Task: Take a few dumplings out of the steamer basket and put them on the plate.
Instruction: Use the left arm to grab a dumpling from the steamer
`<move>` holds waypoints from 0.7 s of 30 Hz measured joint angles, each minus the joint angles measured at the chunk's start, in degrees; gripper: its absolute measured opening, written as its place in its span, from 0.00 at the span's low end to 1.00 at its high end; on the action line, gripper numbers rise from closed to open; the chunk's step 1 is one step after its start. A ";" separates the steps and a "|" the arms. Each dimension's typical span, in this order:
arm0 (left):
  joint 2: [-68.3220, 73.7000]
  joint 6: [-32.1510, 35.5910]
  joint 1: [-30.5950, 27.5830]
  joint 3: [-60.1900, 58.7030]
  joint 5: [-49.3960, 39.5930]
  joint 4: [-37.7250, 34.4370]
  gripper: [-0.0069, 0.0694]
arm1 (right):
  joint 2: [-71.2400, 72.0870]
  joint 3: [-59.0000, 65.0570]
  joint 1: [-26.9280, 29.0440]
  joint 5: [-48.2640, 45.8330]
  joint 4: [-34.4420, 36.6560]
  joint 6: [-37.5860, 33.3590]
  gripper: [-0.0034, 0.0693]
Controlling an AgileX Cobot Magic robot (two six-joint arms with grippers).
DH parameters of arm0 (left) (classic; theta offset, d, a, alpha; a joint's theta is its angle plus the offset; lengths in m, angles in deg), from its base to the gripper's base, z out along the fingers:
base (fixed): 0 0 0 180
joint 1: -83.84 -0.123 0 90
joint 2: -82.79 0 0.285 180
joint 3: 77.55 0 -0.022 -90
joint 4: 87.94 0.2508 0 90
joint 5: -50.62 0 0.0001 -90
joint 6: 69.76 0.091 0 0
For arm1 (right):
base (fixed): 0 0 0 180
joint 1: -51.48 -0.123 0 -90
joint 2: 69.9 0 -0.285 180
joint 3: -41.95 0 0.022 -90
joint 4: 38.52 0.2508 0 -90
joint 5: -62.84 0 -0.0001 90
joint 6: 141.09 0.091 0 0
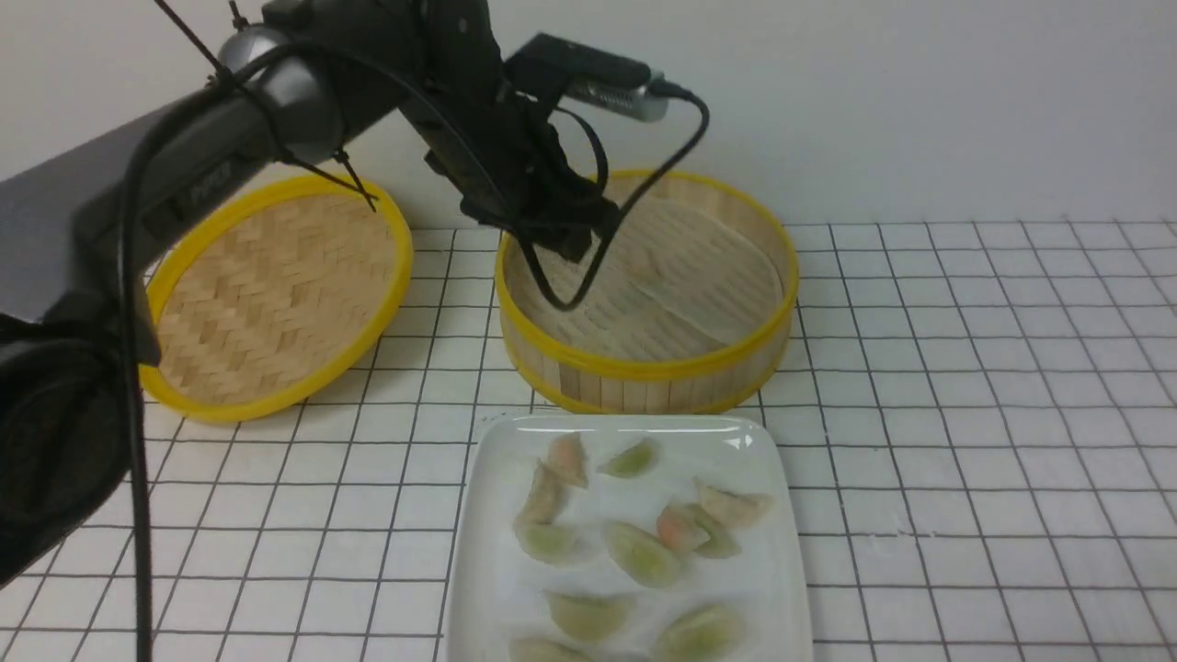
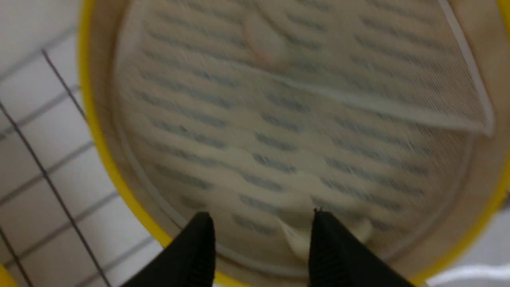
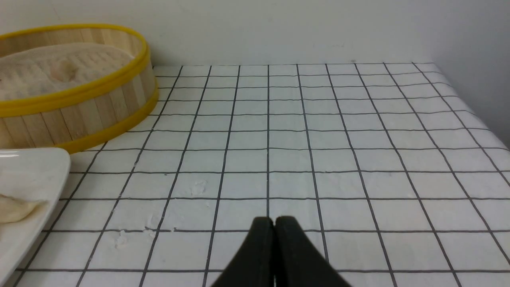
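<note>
Lining round bamboo basket: pale ribbed sheet

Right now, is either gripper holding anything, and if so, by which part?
Nothing is held: the left gripper stands open above the basket with no dumpling between its fingertips, and the right gripper is shut, empty.

dumplings — pale, greenish or pinkish, spread on white plate | others — in round steamer basket
</note>
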 joint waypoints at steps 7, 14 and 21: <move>15.89 9.38 -2.60 24.46 -6.31 -3.78 0.34 | 0.00 0.00 0.00 0.00 0.00 0.00 0.04; 24.92 17.39 -2.67 35.23 -1.86 -8.63 0.29 | 0.00 0.00 0.00 0.00 0.00 0.00 0.04; 28.79 22.87 -2.67 35.45 1.72 -16.27 0.33 | 0.00 0.00 0.00 0.00 0.00 0.00 0.04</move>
